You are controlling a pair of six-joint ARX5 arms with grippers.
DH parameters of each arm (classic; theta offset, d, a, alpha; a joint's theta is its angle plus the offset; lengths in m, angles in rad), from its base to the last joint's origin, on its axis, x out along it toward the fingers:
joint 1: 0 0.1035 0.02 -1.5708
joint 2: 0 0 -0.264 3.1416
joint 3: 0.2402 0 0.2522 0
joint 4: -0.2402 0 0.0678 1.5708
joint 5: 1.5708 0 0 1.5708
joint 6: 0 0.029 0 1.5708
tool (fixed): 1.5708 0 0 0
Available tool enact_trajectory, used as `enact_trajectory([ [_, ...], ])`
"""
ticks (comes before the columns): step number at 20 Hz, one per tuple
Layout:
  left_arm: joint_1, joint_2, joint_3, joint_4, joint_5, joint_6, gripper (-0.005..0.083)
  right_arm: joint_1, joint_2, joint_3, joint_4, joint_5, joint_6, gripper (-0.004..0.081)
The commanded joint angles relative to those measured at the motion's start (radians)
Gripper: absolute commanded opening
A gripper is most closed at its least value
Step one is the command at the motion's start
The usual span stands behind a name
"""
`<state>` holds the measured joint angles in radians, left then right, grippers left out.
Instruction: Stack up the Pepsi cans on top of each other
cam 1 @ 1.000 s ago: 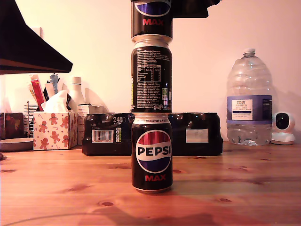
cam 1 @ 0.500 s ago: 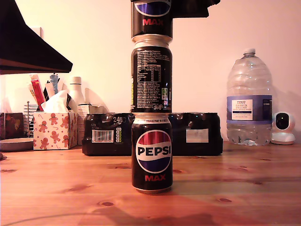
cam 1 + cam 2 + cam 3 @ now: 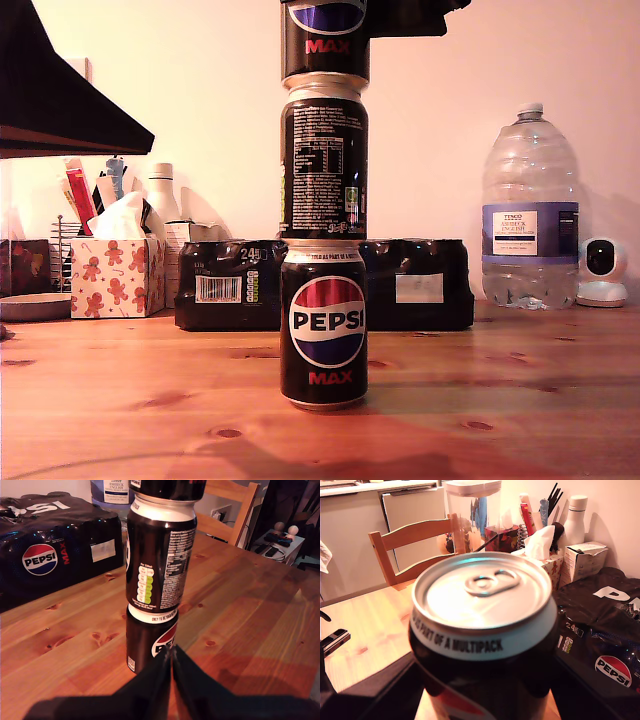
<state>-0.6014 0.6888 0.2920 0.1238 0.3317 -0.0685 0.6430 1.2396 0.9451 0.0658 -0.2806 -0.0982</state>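
My second gripper (image 3: 485, 690) has its dark fingers (image 3: 375, 690) clamped either side of the top can (image 3: 323, 40), sitting on the middle can (image 3: 323, 165). That one stands on the bottom can (image 3: 323, 330), upright on the table (image 3: 120, 400), ahead of the multipack (image 3: 430, 285). My first gripper (image 3: 171, 672) hangs low beside the stack, fingers pressed together, holding nothing.

"PEPSI MAX" on the bottom can (image 3: 323, 328); "24" on the multipack (image 3: 228, 285).
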Motion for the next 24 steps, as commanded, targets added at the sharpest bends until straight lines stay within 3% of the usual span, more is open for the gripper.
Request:
enact_trajectory([
  [1,-0.002,-0.003,-0.025,0.003,0.000,0.009,-0.0024,-0.002,-0.005,0.001,-0.012,0.003,0.021,0.0210],
  [15,-0.002,-0.003,-0.025,0.002,0.000,0.009,-0.0024,0.005,-0.005,0.001,-0.024,-0.002,0.024,0.0213],
  [24,-0.002,-0.003,-0.025,0.002,0.000,0.009,-0.0024,0.005,-0.005,0.001,-0.019,-0.002,0.024,0.0270],
])
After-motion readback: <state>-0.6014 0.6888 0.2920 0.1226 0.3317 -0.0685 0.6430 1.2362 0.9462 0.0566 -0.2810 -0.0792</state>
